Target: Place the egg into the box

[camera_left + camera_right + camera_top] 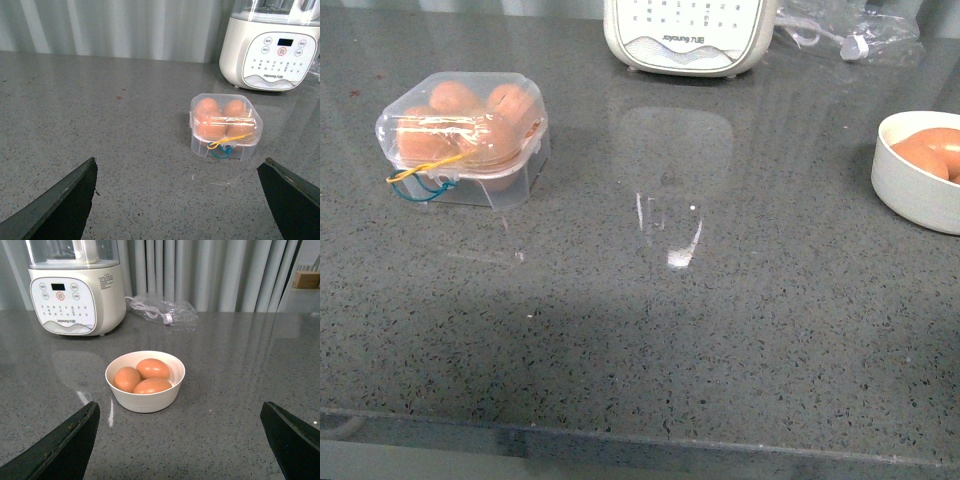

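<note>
The box (465, 140) is a small clear plastic case at the left of the counter. Its lid is down, brown eggs show through it, and yellow and blue loops hang at its front. The left wrist view shows the box (225, 125) some way ahead of my left gripper (179, 161), which is open and empty. Three brown eggs lie in a cream-white bowl (145, 402); one egg (152, 368) sits at the back. My right gripper (179, 404) is open and empty, short of the bowl. Neither gripper shows in the front view.
A cream kitchen appliance (690, 35) with a button panel stands at the back centre. A clear bag with a cable (850, 35) lies to its right. The bowl (910, 185) sits at the right edge of the grey stone counter (640, 330), whose front edge runs along the bottom.
</note>
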`<state>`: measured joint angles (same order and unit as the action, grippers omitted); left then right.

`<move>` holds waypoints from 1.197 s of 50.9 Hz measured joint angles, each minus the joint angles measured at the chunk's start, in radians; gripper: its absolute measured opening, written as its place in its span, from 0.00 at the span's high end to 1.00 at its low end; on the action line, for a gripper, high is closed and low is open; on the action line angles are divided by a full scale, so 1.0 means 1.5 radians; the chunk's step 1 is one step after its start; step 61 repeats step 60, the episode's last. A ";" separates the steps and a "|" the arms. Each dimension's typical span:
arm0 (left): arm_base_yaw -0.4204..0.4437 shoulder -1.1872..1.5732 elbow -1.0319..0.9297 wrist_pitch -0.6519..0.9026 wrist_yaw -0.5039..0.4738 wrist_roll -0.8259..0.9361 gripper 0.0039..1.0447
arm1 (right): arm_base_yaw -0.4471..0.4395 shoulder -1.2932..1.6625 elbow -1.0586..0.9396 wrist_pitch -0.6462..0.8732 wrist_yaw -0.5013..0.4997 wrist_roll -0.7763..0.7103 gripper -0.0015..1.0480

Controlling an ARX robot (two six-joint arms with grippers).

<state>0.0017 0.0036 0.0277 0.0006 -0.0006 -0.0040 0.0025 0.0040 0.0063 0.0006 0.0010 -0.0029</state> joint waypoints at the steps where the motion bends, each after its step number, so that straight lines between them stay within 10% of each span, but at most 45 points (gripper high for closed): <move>1: 0.000 0.000 0.000 0.000 0.000 0.000 0.06 | 0.000 0.000 0.000 0.000 0.000 0.000 0.07; 61: 0.000 0.000 0.000 0.000 0.000 0.000 0.06 | 0.000 0.000 0.000 0.000 0.000 0.000 0.07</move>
